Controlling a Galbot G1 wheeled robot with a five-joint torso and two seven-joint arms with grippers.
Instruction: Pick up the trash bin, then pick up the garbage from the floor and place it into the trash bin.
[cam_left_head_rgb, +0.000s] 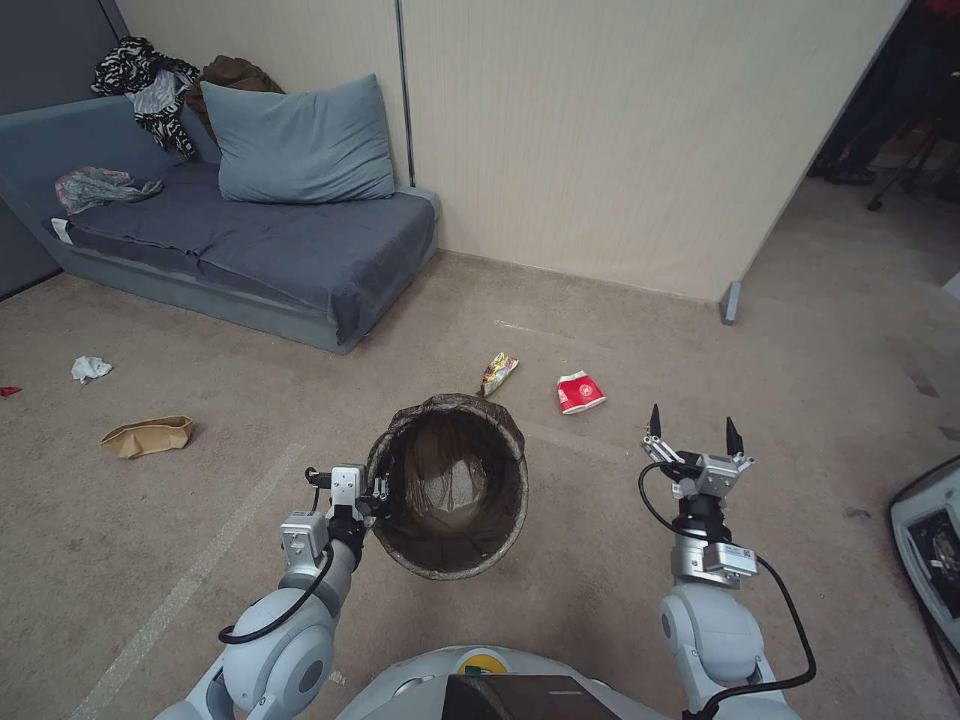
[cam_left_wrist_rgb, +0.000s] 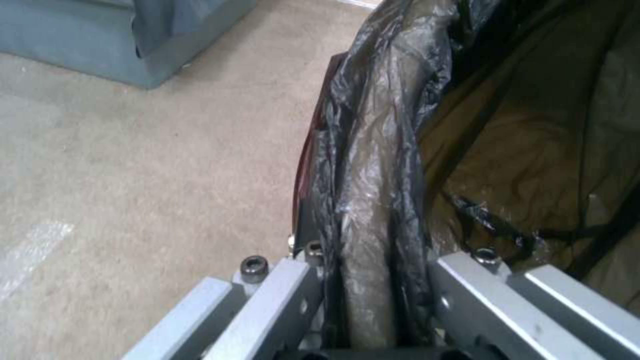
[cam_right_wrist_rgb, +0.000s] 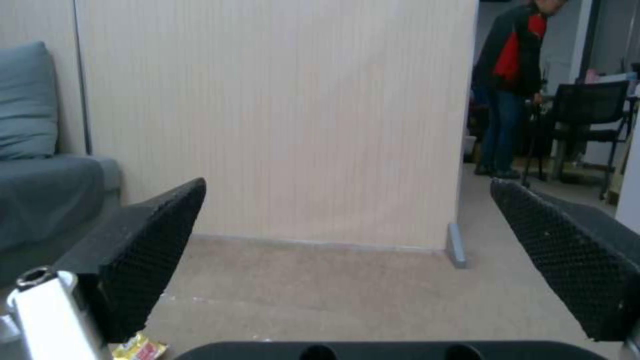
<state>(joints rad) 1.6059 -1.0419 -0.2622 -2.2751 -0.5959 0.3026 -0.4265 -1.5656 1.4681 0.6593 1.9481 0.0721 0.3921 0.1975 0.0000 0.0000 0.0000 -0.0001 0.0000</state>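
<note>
- The floor (cam_left_head_rgb: 700, 330) is covered wall to wall in beige low-pile carpet; a pale worn strip (cam_left_head_rgb: 190, 585) is seen running across it ahead of the robot's left side
- A grey-blue sofa (cam_left_head_rgb: 260, 250) is set against the panelled wall (cam_left_head_rgb: 600, 130), with a matching cushion (cam_left_head_rgb: 300, 140) propped at its back and loose clothing (cam_left_head_rgb: 150, 85) heaped at its far end
- The beige wall panel is ended by a small grey foot (cam_left_head_rgb: 731, 301), beyond which an opening to a further room is noted
- The trash bin (cam_left_head_rgb: 450, 490), lined with a dark bag, is held off the carpet and tilted so that its mouth is turned up towards the head camera
- The left gripper (cam_left_head_rgb: 375, 497) is clamped on the bin's rim at the robot's left side; in the left wrist view the bagged rim (cam_left_wrist_rgb: 367, 210) is seen pinched between the metal fingers (cam_left_wrist_rgb: 280, 300)
- The right gripper (cam_left_head_rgb: 693, 430) is held above the carpet to the right of the bin, spread wide and holding nothing
- Garbage is left on the carpet: a yellow wrapper (cam_left_head_rgb: 497, 373) just beyond the bin, a red-and-white cup (cam_left_head_rgb: 580, 392) on its side near it, a brown paper bag (cam_left_head_rgb: 147, 436) and a white tissue wad (cam_left_head_rgb: 90, 368) well off to the left, near the sofa
</note>
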